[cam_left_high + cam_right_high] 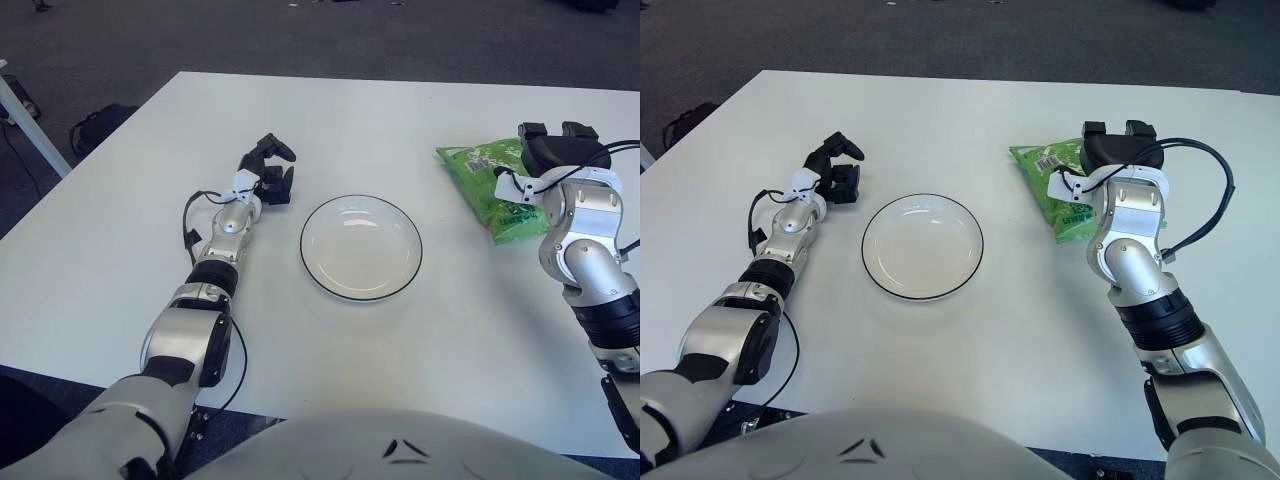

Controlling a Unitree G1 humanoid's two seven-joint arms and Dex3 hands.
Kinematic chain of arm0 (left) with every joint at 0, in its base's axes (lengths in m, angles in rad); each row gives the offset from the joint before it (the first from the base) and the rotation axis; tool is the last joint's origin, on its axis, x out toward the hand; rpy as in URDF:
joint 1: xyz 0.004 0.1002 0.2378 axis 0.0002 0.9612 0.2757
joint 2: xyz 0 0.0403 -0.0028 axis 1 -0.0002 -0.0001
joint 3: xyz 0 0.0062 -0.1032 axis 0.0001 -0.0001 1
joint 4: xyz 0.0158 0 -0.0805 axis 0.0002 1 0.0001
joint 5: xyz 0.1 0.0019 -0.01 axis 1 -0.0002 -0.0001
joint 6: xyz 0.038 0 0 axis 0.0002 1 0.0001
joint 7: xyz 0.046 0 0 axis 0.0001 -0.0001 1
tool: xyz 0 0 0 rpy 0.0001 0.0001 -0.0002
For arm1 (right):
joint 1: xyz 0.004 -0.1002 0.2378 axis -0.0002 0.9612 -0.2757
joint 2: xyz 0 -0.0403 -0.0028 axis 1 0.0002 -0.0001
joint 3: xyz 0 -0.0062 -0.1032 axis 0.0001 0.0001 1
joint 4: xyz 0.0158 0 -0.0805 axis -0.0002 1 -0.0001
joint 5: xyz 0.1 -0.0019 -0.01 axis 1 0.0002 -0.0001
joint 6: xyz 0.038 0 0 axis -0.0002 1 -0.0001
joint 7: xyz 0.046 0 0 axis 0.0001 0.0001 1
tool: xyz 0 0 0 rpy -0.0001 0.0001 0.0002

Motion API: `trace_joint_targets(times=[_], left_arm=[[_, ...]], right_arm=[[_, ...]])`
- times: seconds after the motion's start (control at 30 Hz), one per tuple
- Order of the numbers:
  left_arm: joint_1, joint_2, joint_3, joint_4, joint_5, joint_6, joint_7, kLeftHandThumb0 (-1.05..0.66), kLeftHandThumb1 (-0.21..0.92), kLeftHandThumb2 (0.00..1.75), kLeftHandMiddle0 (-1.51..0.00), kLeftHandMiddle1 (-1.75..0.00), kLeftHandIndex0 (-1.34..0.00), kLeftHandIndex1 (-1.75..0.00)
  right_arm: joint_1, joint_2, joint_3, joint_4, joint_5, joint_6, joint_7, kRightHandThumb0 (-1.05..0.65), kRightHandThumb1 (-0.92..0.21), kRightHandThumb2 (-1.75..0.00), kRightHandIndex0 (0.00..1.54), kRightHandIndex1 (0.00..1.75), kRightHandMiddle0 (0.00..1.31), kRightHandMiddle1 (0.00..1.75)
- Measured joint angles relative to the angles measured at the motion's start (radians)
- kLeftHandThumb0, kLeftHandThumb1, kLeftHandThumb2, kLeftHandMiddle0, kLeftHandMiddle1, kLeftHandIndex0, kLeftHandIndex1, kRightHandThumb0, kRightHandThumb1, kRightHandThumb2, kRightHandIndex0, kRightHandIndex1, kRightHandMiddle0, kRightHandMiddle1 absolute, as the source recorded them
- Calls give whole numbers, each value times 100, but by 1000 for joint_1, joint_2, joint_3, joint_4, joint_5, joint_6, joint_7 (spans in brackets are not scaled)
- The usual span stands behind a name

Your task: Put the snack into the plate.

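Observation:
A green snack bag (478, 178) lies flat on the white table (380, 120), to the right of a white plate with a dark rim (361, 248). Nothing is in the plate. My right hand (556, 148) is above the bag's right end, covering that part of it. The bag's left half shows clearly in the right eye view (1048, 172). My left hand (270, 172) shows just left of the plate, with loosely bent fingers holding nothing.
The table's left edge runs diagonally beside my left arm. A dark bag (95, 126) lies on the floor beyond that edge, near a white table leg (28, 124). A black cable (1215, 205) loops off my right wrist.

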Motion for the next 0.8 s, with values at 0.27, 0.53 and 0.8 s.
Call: trace_joint_targets(times=[0.27, 0.53, 0.8], left_arm=[[0, 0, 9, 4, -20, 0, -16, -44, 45, 115, -122, -175, -51, -175], [-1, -1, 22, 9, -27, -8, -21, -44, 45, 115, -121, -175, -51, -175], [-1, -2, 33, 13, -29, -40, -21, -43, 47, 112, -118, -175, -49, -175]], right_arm=[[-6, 4, -4, 27, 9, -24, 36, -105, -92, -121, 0, 136, 0, 12], [-50, 1, -11, 158, 137, -95, 109, -104, -92, -122, 22, 173, 0, 28], [-125, -57, -12, 226, 290, -207, 226, -97, -92, -124, 61, 175, 0, 26]])
